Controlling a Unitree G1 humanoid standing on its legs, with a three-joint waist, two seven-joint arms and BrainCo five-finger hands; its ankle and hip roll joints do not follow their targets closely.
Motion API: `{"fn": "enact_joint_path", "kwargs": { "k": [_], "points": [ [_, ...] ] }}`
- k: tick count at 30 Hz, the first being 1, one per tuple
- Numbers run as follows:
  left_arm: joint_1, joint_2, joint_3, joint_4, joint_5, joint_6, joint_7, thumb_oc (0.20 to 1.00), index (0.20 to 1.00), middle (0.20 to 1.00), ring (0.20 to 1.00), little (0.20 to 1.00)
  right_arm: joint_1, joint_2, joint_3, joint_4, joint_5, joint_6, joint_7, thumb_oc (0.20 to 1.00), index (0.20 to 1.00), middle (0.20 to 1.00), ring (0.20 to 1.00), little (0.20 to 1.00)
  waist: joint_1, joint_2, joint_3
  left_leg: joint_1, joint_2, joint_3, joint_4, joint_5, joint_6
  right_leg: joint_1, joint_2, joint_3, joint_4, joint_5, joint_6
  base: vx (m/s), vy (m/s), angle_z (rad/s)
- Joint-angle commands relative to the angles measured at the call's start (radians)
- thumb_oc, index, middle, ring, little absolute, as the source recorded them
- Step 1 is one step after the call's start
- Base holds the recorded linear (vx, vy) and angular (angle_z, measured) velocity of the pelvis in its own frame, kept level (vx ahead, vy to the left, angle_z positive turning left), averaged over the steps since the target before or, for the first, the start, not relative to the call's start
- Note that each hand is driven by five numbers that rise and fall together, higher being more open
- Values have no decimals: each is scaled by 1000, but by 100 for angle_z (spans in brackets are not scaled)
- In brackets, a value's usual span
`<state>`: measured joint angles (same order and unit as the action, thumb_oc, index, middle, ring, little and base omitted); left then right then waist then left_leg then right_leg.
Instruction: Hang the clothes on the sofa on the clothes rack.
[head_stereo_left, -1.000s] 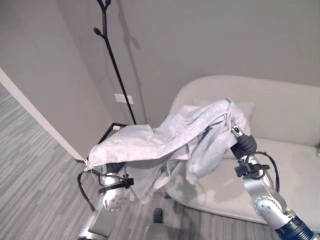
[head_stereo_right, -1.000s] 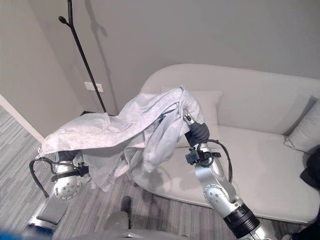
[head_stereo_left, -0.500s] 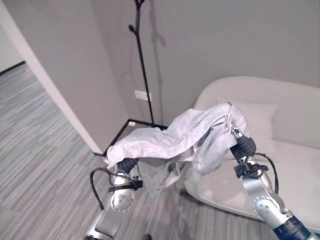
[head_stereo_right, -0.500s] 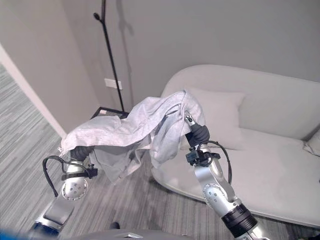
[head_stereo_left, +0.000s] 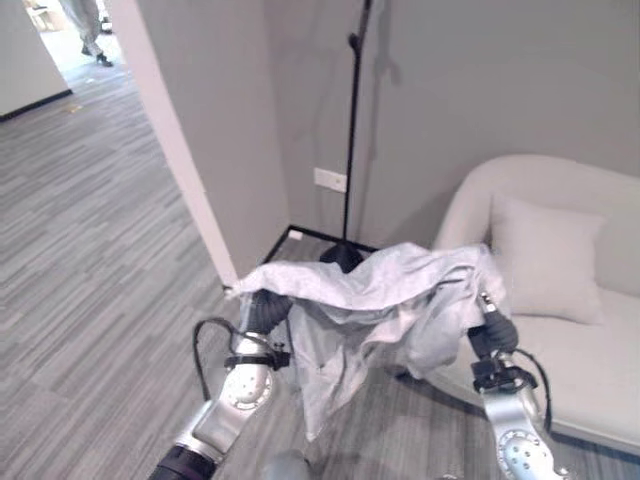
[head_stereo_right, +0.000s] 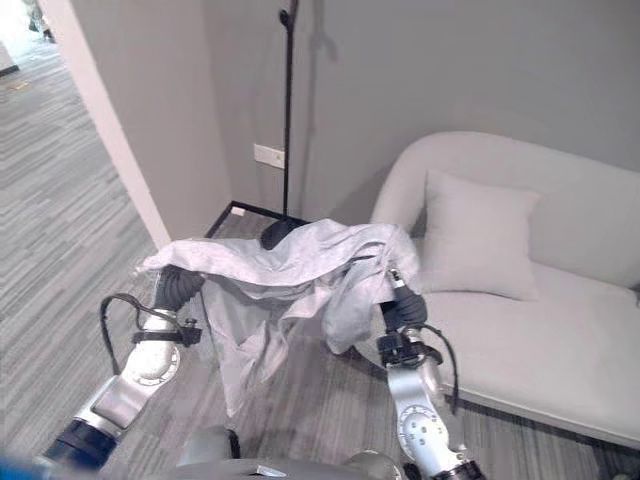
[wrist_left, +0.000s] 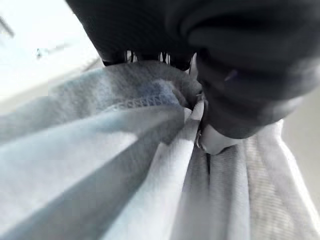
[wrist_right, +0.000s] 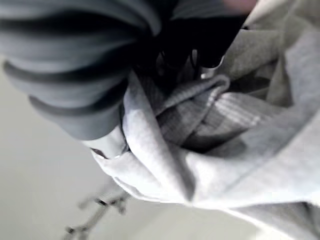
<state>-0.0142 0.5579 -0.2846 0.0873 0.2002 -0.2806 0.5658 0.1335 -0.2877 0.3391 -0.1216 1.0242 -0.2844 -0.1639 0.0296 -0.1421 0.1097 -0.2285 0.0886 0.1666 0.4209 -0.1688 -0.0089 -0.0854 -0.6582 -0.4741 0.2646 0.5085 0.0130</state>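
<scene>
Both hands held one pale grey garment (head_stereo_right: 290, 265) in the air, spread between them. The left hand (head_stereo_right: 178, 287) was under the garment's left end; its wrist view showed fingers (wrist_left: 220, 107) curled onto bunched fabric, so it was closed on the garment. The right hand (head_stereo_right: 403, 308) was under the garment's right end; its wrist view showed cloth gathered tight against the dark cover and fingers (wrist_right: 107, 145), so it too was gripping the garment.

The garment hung clear of the sofa (head_stereo_right: 560, 340), to the sofa's left and over the grey striped floor (head_stereo_right: 60, 250). One loose part of the cloth drooped from the middle toward the floor; a second fold hung just beside the right hand, near the sofa's left end.

The clothes rack (head_stereo_right: 288, 110), a thin black pole with a short peg near its top, stood upright against the wall left of the sofa, beyond the garment. Its dark base (head_stereo_right: 276, 235) showed just above the cloth's upper edge. A pale cushion (head_stereo_right: 475, 240) leaned against the sofa's back. A white wall socket (head_stereo_right: 267, 155) sat left of the rack. A white wall corner (head_stereo_right: 110, 130) stood farther left of the rack.
</scene>
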Motion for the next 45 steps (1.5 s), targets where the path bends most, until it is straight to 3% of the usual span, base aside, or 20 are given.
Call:
{"fn": "enact_joint_path", "kwargs": {
  "k": [1,3,4,8,9,10,13,16,20,22,24,27,28,30,33,34,36,38,42,45],
  "points": [
    [22,-33,51,-101,3,-49,47,200,200,200,200,200,-104,-124,-71,-44,-32,-72,28,200,200,200,200,200,-20,73,-15,265,74,-6,-321,9,-50,31,97,-2,55,-307,213,67,328,1],
    [51,-28,72,-102,0,-45,26,200,200,200,200,200,-96,-154,-71,-43,-36,-71,47,200,200,200,200,200,-24,58,-19,286,29,1,-356,22,-21,-14,281,8,65,-485,151,70,307,4],
    [52,-28,73,-103,-1,-45,25,200,200,200,200,200,-96,-154,-70,-42,-36,-71,47,200,200,200,200,200,-23,59,-20,287,31,2,-358,22,-22,-15,283,9,66,-489,149,45,191,-10],
    [46,-59,69,-85,-39,-36,2,200,200,200,200,200,-96,-161,-62,-22,-14,-79,49,200,200,200,200,200,-45,29,0,312,-9,6,-371,17,-14,-85,456,82,33,-550,105,47,85,-14],
    [46,-60,68,-85,-39,-36,2,200,200,200,200,200,-96,-161,-62,-22,-14,-79,50,200,200,200,200,200,-45,29,0,312,-9,7,-371,17,-14,-85,456,82,33,-550,105,114,85,-1],
    [32,-80,45,-77,-48,-37,-16,200,200,200,200,200,-86,-158,-72,-32,-14,-86,55,200,200,200,200,200,-60,19,9,330,-27,5,-377,3,-6,-115,495,102,11,-542,100,146,66,12],
    [17,-85,7,-81,-38,-37,-54,200,200,200,200,200,-72,-152,-90,-26,-8,-93,47,200,200,200,200,200,-70,11,3,338,-43,-6,-377,-17,-6,-100,499,97,-50,-533,97,166,-1,16],
    [33,-89,-13,-95,-42,-39,-90,200,200,200,200,200,-62,-147,-94,-9,-5,-96,37,200,200,200,200,200,-73,-6,-33,342,-47,6,-366,-26,-12,-52,524,93,-105,-534,59,162,-77,13],
    [39,-106,-18,-86,-82,-41,-83,200,200,200,200,200,-67,-162,-100,-20,-31,-96,26,200,200,200,200,200,-81,3,-69,344,-6,23,-249,-74,-48,20,554,106,-147,-572,36,280,-145,4],
    [25,-101,-15,-86,-88,-47,-76,200,200,200,200,200,-77,-176,-95,-13,-47,-95,25,200,200,200,200,200,-74,4,-61,293,21,27,-111,-21,-81,56,572,117,-179,-580,20,115,-132,-2],
    [10,-97,-3,-91,-78,-47,-68,200,200,200,200,200,-91,-191,-91,4,-51,-94,25,200,200,200,200,200,-61,4,-42,212,73,24,118,99,-127,112,601,124,-217,-595,-16,102,-140,-6],
    [12,-100,1,-92,-80,-47,-67,200,200,200,200,200,-93,-193,-92,14,-50,-95,21,200,200,200,200,200,-57,5,-37,196,92,28,168,118,-127,130,611,125,-228,-602,-25,105,-65,-14],
    [19,-111,-1,-99,-89,-46,-71,200,200,200,200,200,-89,-194,-94,24,-51,-94,11,200,200,200,200,200,-55,10,-37,175,150,57,196,134,-123,165,620,131,-245,-625,-25,174,-38,-19],
    [23,-111,-4,-109,-85,-45,-85,200,200,200,200,200,-90,-200,-93,27,-66,-86,3,200,200,200,200,200,-50,5,-35,143,192,96,134,100,-104,188,605,129,-254,-636,-16,186,32,-5],
    [23,-107,-11,-111,-77,-40,-81,200,200,200,200,200,-103,-207,-90,28,-83,-80,-5,200,200,200,200,200,-33,-3,-35,110,166,89,-63,92,-80,182,578,131,-250,-635,0,84,115,2],
    [23,-107,-11,-110,-77,-40,-81,200,200,200,200,200,-103,-207,-89,28,-83,-80,-5,200,200,200,200,200,-35,-2,-40,119,164,76,-69,76,-90,189,581,142,-249,-650,5,67,154,11],
    [8,-112,-17,-97,-75,-36,-57,200,200,200,200,200,-123,-199,-80,37,-87,-87,-11,200,200,200,200,200,-9,12,-29,69,151,-3,-288,223,-120,211,590,153,-251,-657,12,125,148,5],
    [-2,-110,-16,-93,-71,-34,-41,200,200,200,200,200,-133,-192,-80,44,-86,-93,-14,200,200,200,200,200,1,14,-22,43,162,-40,-395,270,-130,232,590,164,-246,-672,21,225,145,-8],
    [-9,-115,-22,-84,-85,-37,-15,200,200,200,200,200,-141,-172,-67,62,-75,-93,-25,200,200,200,200,200,18,21,-18,19,195,-105,-441,313,-153,271,585,217,-204,-715,36,307,214,-26],
    [-7,-108,-37,-82,-78,-36,-51,200,200,200,200,200,-126,-163,-62,71,-71,-72,-3,200,200,200,200,200,20,29,-43,43,203,-107,-410,307,-148,300,564,242,-184,-733,62,354,308,-56]
  ]
}}
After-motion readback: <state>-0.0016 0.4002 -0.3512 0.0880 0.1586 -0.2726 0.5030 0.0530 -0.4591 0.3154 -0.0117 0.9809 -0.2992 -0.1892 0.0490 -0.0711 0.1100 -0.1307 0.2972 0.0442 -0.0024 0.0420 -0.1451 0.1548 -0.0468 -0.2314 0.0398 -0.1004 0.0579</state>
